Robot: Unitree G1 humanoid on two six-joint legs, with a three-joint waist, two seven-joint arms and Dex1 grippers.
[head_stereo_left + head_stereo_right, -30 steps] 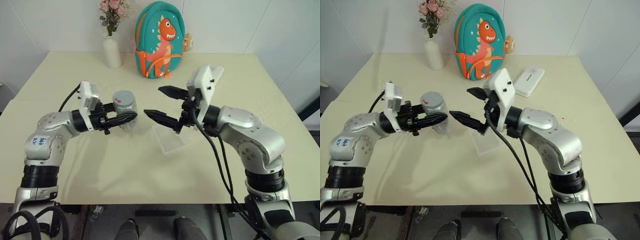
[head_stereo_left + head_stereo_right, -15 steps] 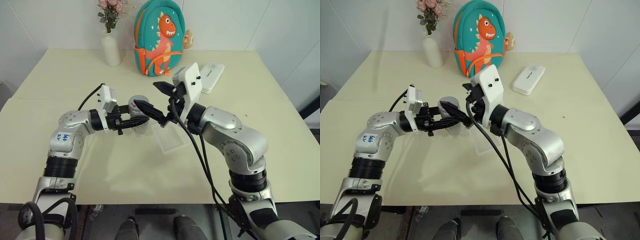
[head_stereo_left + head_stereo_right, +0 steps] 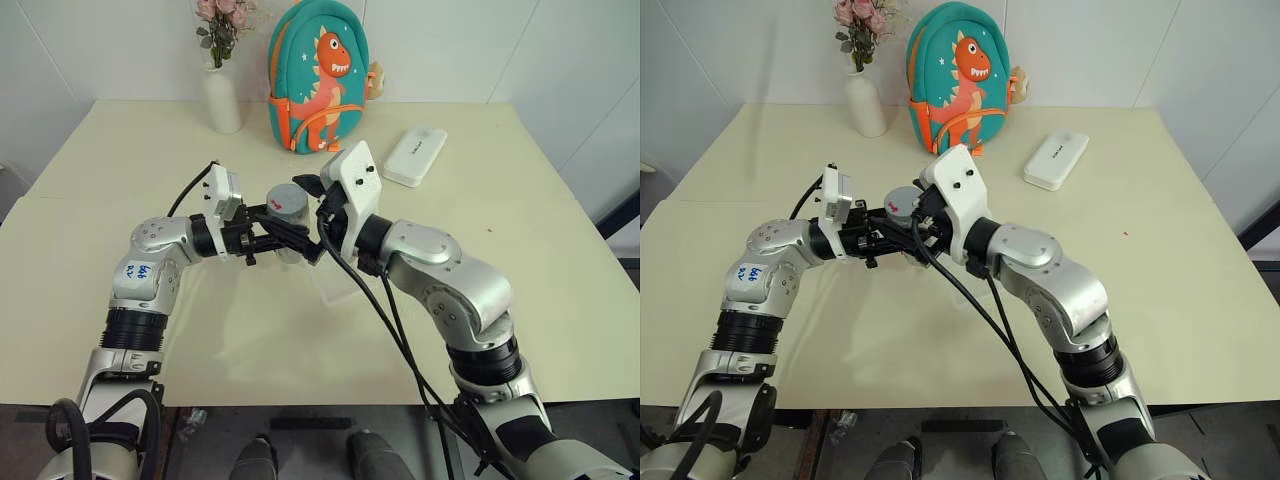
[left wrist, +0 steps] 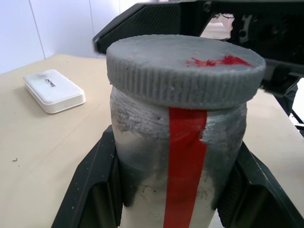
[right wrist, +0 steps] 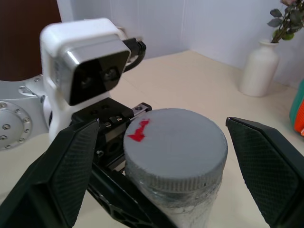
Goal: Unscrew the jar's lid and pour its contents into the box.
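My left gripper [image 4: 171, 199] is shut on the jar [image 4: 183, 156], holding it upright above the table by its red-striped body. The grey lid [image 5: 175, 142] with a red mark sits screwed on top. My right gripper [image 5: 161, 124] is open, one finger on each side of the lid with a gap on both sides. In the left eye view the jar [image 3: 287, 207] hangs between the two hands at the table's middle. The clear box [image 3: 338, 290] lies on the table just below and behind my right wrist, partly covered by cables. The contents are hidden inside the jar.
A white vase with flowers [image 3: 222, 100] and a teal dinosaur backpack [image 3: 320, 80] stand at the back. A white oblong case [image 3: 415, 155] lies back right. The cream table [image 3: 560, 250] has bare room to the right and front.
My two hands have come together: the left carried the jar rightward, and the open right gripper moved left until its fingers straddle the lid.
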